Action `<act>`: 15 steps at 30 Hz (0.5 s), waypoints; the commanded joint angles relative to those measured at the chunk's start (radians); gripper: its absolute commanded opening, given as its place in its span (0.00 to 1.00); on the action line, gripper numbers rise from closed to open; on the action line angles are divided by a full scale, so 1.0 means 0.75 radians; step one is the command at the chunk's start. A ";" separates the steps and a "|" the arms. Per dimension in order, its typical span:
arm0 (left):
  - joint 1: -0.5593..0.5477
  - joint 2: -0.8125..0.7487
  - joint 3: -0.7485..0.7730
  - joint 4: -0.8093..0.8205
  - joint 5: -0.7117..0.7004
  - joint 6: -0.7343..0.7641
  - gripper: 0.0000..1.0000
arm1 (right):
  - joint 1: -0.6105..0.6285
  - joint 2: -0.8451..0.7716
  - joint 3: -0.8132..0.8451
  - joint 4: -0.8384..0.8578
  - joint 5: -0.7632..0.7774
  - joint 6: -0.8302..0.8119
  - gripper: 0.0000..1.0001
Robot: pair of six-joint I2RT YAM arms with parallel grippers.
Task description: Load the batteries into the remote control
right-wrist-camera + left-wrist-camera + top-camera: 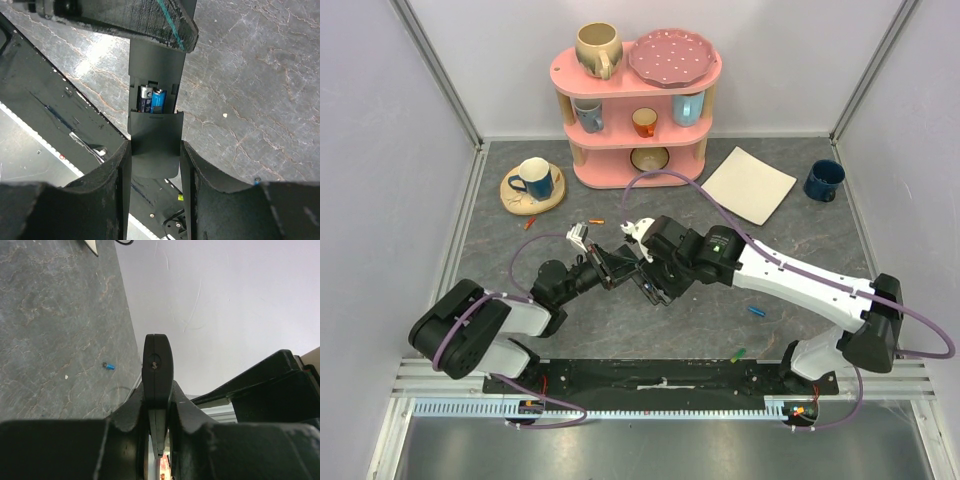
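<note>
The remote control (152, 65), a slim black bar, is held up over the middle of the tabletop (650, 335), its battery bay partly uncovered. Two batteries (152, 99), blue and dark, sit side by side inside. A blue battery (756, 310) lies loose near right, a green battery (738, 354) nearer still, and an orange battery (596, 222) far left.

**Remote half covered, cells barely seen**

In the right wrist view, the remote control (155, 65) loses its far end under a black bar (125, 20) that the top edge cuts off. A cover (155, 135) hides the lower halves of two batteries (151, 99). From overhead, a blue battery (757, 310) on the tabletop (520, 300) is too small to show any markings.
</note>
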 commanded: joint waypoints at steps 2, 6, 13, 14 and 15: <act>-0.024 -0.056 0.002 0.500 -0.073 0.082 0.02 | 0.006 0.047 0.076 0.015 0.011 0.006 0.17; -0.030 -0.064 -0.013 0.500 -0.090 0.095 0.02 | 0.006 0.084 0.111 0.001 0.003 0.010 0.17; -0.036 -0.066 -0.017 0.500 -0.100 0.093 0.02 | 0.006 0.111 0.138 -0.009 -0.002 0.019 0.17; -0.036 -0.068 -0.017 0.500 -0.102 0.093 0.02 | 0.006 0.115 0.138 -0.010 -0.002 0.021 0.16; -0.036 -0.066 -0.017 0.500 -0.104 0.093 0.02 | 0.006 0.113 0.136 -0.007 0.000 0.021 0.16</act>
